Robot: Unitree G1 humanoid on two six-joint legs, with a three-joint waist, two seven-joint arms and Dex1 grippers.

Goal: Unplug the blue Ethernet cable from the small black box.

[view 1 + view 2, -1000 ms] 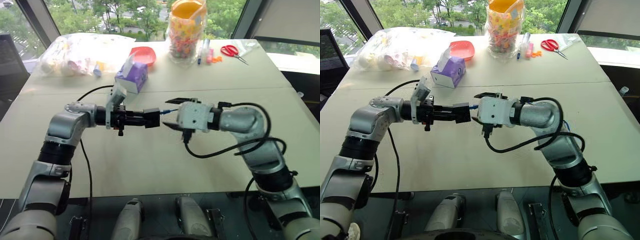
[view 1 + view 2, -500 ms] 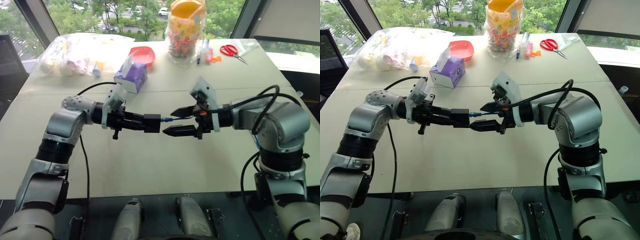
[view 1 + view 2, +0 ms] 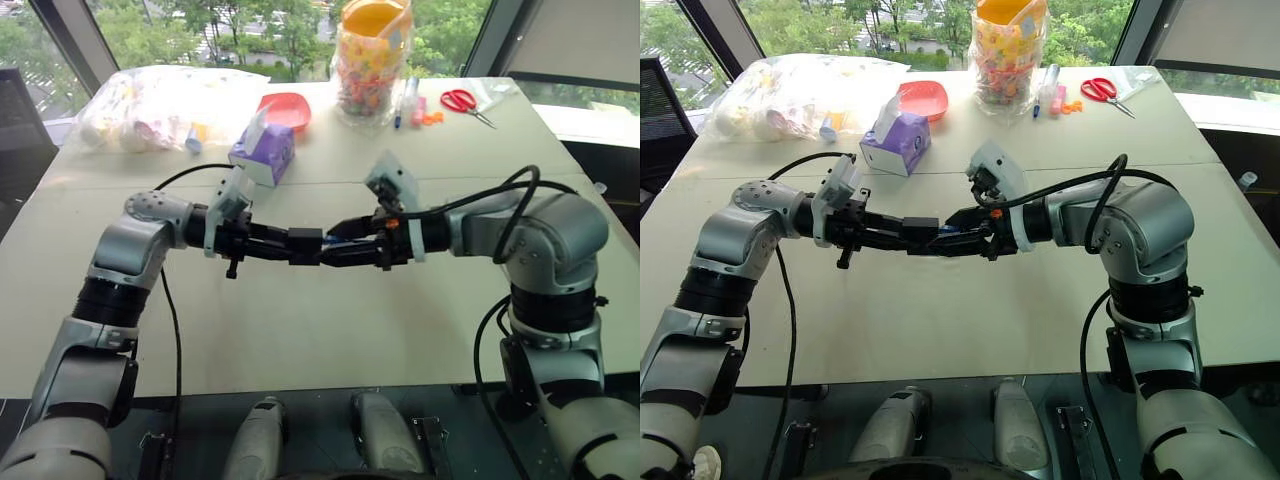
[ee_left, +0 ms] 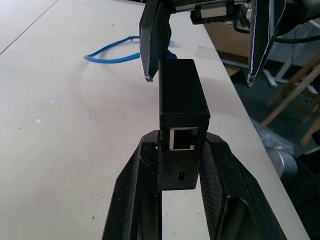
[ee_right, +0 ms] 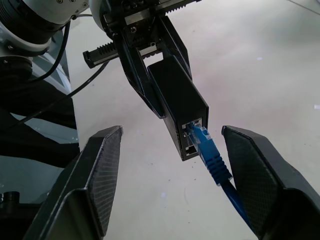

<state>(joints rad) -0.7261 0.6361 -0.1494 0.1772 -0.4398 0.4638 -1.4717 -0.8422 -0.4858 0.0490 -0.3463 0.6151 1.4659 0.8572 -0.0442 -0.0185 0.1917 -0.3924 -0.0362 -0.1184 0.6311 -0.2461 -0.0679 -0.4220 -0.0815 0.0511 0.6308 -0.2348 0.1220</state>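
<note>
My left gripper (image 3: pixel 292 245) is shut on the small black box (image 3: pixel 306 243) and holds it level above the table. The wrist view of that arm shows the box (image 4: pixel 182 95) clamped between both fingers, an empty port facing the camera. The blue Ethernet cable (image 5: pixel 211 154) is plugged into the box's far end (image 5: pixel 178 102). From there it drops away and lies in a loop on the table (image 4: pixel 112 50). My right gripper (image 3: pixel 336 246) is open, one finger (image 5: pixel 102 170) on each side of the plug with a gap on both sides.
A purple tissue box (image 3: pixel 264 150), a red bowl (image 3: pixel 286 108), a clear bag of items (image 3: pixel 160 105), a jar of colourful pieces (image 3: pixel 370 60), markers (image 3: pixel 410 100) and red scissors (image 3: pixel 461 100) stand at the back of the table. The table's edge runs near the cable loop.
My right wrist has rolled over and its gripper has come in toward the box, fingers wider apart around the blue plug. The left gripper has kept hold of the box while shifting and turning slightly.
</note>
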